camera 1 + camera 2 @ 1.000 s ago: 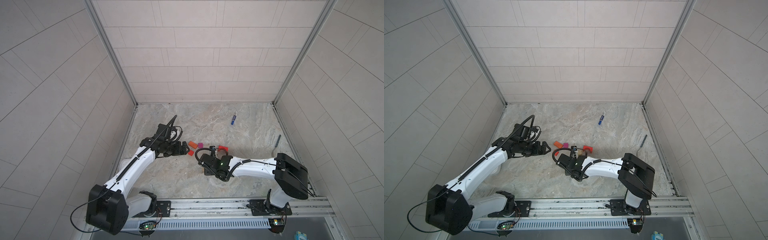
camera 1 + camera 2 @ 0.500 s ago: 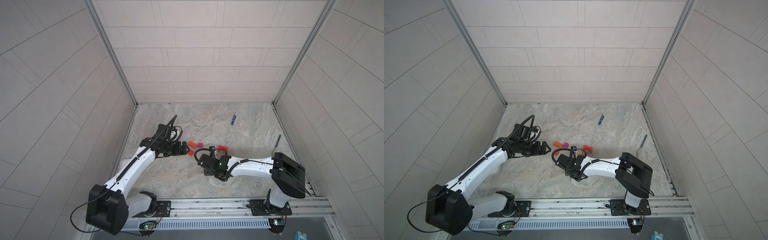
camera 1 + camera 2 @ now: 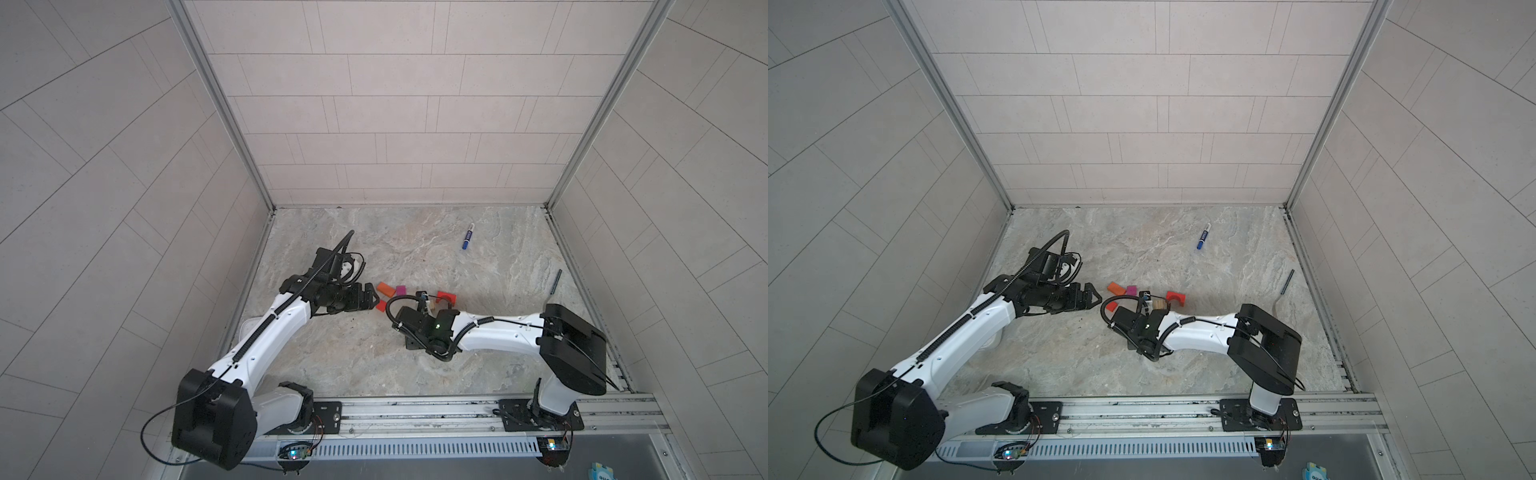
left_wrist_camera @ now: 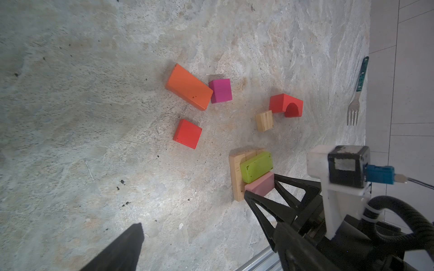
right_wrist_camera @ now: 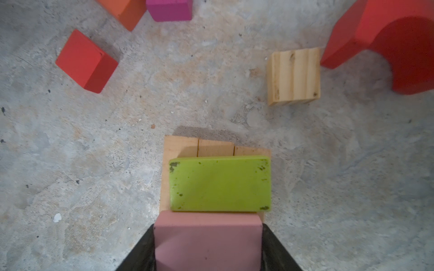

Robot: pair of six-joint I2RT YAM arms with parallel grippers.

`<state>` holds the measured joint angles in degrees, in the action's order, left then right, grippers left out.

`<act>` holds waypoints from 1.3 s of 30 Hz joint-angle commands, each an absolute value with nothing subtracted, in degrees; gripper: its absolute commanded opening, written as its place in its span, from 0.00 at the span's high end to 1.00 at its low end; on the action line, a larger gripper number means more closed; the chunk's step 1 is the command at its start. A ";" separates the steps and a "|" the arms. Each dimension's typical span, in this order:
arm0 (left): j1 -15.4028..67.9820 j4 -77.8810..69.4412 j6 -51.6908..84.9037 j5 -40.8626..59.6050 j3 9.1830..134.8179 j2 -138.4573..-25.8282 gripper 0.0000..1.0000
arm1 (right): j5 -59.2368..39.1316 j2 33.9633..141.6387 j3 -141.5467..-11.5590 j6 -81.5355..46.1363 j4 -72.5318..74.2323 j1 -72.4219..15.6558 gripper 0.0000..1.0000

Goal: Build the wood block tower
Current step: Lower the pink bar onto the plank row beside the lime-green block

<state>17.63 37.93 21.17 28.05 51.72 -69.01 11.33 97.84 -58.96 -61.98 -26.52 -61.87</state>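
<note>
Right pincer (image 5: 207, 235) around pink brick (image 5: 207, 244); chipped lime-green brick (image 5: 219, 184) atop planks (image 5: 180, 147)

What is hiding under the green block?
Flat wooden planks lie side by side under the green block; their ends stick out past it. The block covers their middle, so anything else underneath cannot be seen.

A: Light?
B: Bright, even, diffuse; no glare on the pale tiled walls (image 3: 374, 104). A short soft shadow edges the red wooden cube (image 5: 85, 61).
A: And sharpness?
B: Both top views bow straight lines near their edges. At the right wrist, the lime-green wooden brick (image 5: 219, 184) is crisp; the pink wooden brick (image 5: 207, 241) nearest the lens is perhaps slightly blurred.
</note>
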 commanded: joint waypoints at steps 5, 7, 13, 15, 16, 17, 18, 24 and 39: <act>17.32 37.61 21.27 28.12 51.15 -68.38 0.06 | 13.33 98.81 -59.76 -63.11 -28.57 -62.15 0.49; 17.33 37.61 21.29 28.12 51.15 -68.38 0.06 | 13.41 98.93 -59.73 -63.17 -28.56 -62.14 0.49; 17.29 37.61 21.28 28.12 51.13 -68.37 0.06 | 13.49 99.23 -59.83 -63.14 -28.56 -62.14 0.48; 17.32 37.60 21.31 28.13 51.06 -68.37 0.06 | 13.39 99.38 -59.93 -63.19 -28.56 -62.19 0.48; 17.33 37.62 21.29 28.10 51.00 -68.28 0.06 | 13.32 99.43 -59.90 -63.17 -28.56 -62.14 0.48; 17.33 37.57 21.30 28.09 51.02 -68.29 0.06 | 13.31 99.50 -59.94 -63.13 -28.48 -62.15 0.48; 17.30 37.61 21.27 28.07 51.06 -68.25 0.06 | 13.24 99.55 -59.89 -63.13 -28.48 -62.14 0.48; 17.32 37.57 21.27 28.04 50.92 -68.20 0.06 | 13.06 99.75 -59.84 -63.27 -28.21 -62.17 0.48; 17.31 37.62 21.27 28.04 51.04 -68.20 0.06 | 12.95 99.19 -59.94 -63.35 -28.37 -62.23 0.42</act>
